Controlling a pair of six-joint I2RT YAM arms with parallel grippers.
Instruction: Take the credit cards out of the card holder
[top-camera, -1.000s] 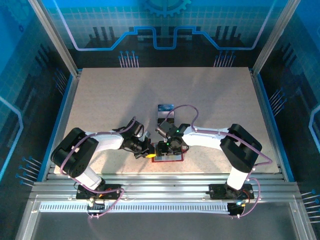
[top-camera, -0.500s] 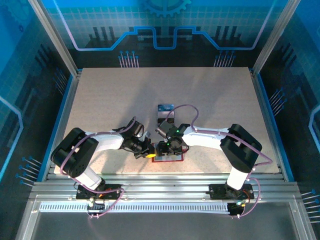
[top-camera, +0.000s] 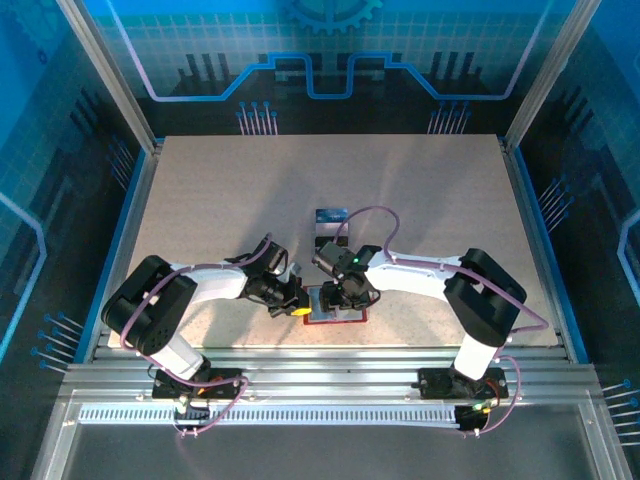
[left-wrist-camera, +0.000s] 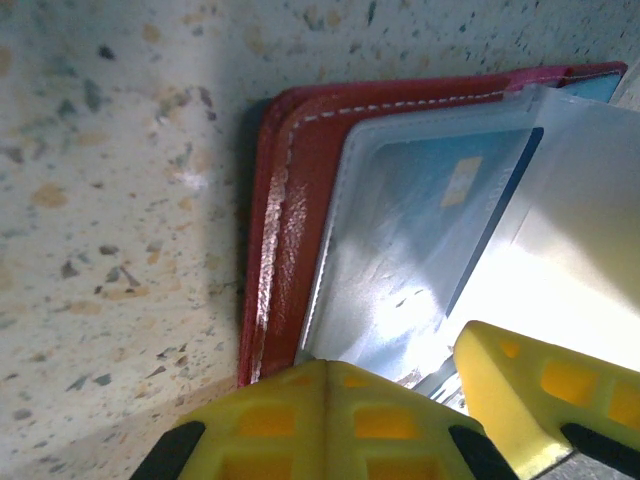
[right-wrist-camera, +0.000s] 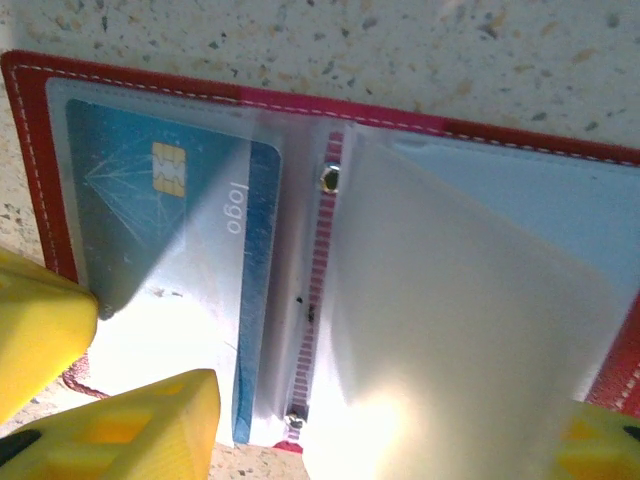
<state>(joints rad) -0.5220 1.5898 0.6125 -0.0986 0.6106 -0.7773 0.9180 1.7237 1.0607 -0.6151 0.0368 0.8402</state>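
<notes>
**Editor:** At the near edge of the desk (top-camera: 220, 220), under both wrists, what is hard to read?

**Photographer:** From above, the arms cover much of the red card holder (top-camera: 347, 321), so just its near rim, left side and part of the right pocket show. Up close it lies open and flat. A blue card (right-wrist-camera: 170, 230) with a chip sits in the left clear pocket, its lower edge partly behind yellow fingers. A cloudy clear flap (right-wrist-camera: 470, 300) rises from the spine, washed out by glare, and veils the right half. What lies behind it I cannot tell.

**Editor:** And the pincers?

**Photographer:** The left pincer (left-wrist-camera: 430, 372) has its fingers drawn together at the holder's edge, one of them lying over the red rim. Whether any sleeve is nipped between them I cannot make out. The right pincer (right-wrist-camera: 365, 432) stands well apart, a finger on either side of the flap, gripping nothing.

**Editor:** Any cards out?

**Photographer:** Two credit cards (top-camera: 330, 216), one blue and one grey, lie on the desk just beyond the holder.
</notes>
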